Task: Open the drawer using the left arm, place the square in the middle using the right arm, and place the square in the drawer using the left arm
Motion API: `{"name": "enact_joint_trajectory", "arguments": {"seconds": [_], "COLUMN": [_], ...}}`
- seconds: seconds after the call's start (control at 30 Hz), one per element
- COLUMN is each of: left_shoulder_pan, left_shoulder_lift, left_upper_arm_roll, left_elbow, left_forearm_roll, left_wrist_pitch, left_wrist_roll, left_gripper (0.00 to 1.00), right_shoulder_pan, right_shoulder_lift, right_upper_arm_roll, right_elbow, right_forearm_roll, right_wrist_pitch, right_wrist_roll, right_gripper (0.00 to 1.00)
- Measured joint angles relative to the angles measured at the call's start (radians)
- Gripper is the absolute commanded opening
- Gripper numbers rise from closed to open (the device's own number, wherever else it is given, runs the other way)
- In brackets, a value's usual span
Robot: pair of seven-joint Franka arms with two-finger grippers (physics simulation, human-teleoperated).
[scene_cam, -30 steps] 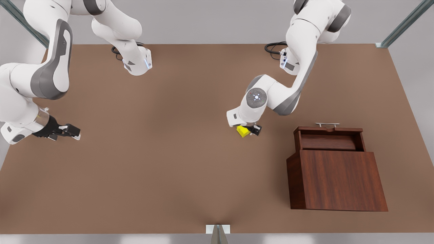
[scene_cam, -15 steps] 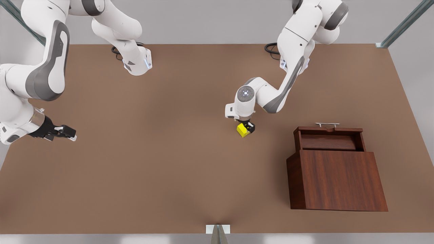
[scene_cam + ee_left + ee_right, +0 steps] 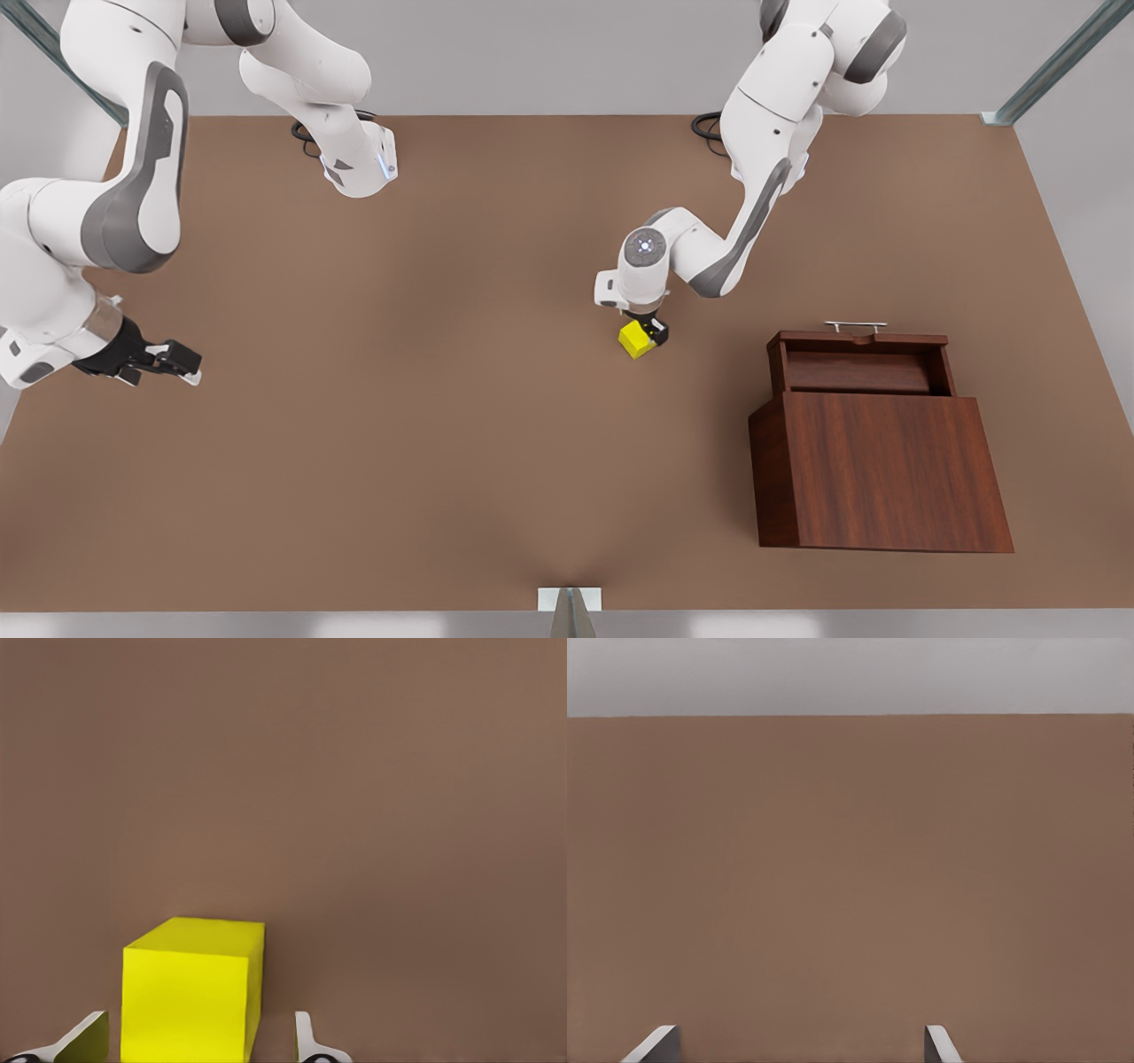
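**Left fingers straddle the yellow square mid-worktop; right gripper idles at the edge**

Left gripper (image 3: 653,335) is low over the square (image 3: 635,339), fingers (image 3: 308,1041) spread with one on each side of it. In the left wrist view there is a narrow gap on one side and a wider one on the other; cannot tell if either pad touches the yellow faces. Square (image 3: 190,992) sits flat on the worktop (image 3: 461,399), near the middle, turned a bit so its edges run diagonal to the worktop edges. It looks roughly cubic, no clear long axis.

Right gripper (image 3: 168,361) hangs over the worktop at the front view's left, well apart from the square, waiting. Its fingers (image 3: 656,1045) are wide apart with nothing between them.

Drawer (image 3: 858,363) is pulled out of the cabinet (image 3: 886,470) at the front view's right, silver handle (image 3: 855,327) pointing toward the arm bases, tray bare. Cabinet is well apart from the square.

Worktop is plain matte brown. Grey wall behind it, metal struts (image 3: 1054,62) at the far corners.
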Motion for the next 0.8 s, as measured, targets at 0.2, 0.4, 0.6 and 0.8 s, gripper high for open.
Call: {"name": "enact_joint_trajectory", "arguments": {"seconds": [0.2,0.4,0.6,0.8], "left_shoulder_pan": [0.001,0.0,0.0,0.0], "left_shoulder_lift": [0.015,0.048,0.078,0.08], "left_upper_arm_roll": [0.006,0.017,0.018,0.018], "left_elbow": [0.003,0.006,0.008,0.006], "left_forearm_roll": [0.002,0.005,0.024,0.027], "left_wrist_pitch": [0.001,0.017,0.038,0.037], "left_wrist_roll": [0.001,0.0,-0.015,-0.022], "left_gripper": [1.0,1.0,0.87,0.64], "right_shoulder_pan": [0.0,-0.002,0.0,-0.006], "right_shoulder_lift": [0.0,-0.002,-0.002,-0.01], "right_upper_arm_roll": [0.0,0.0,0.0,-0.005], "right_elbow": [0.0,0.001,0.001,0.002], "right_forearm_roll": [0.002,0.005,0.003,0.003], "right_wrist_pitch": [0.0,0.001,0.001,-0.007], "right_wrist_roll": [0.0,0.0,0.0,0.0], "right_gripper": [1.0,1.0,1.0,1.0]}}
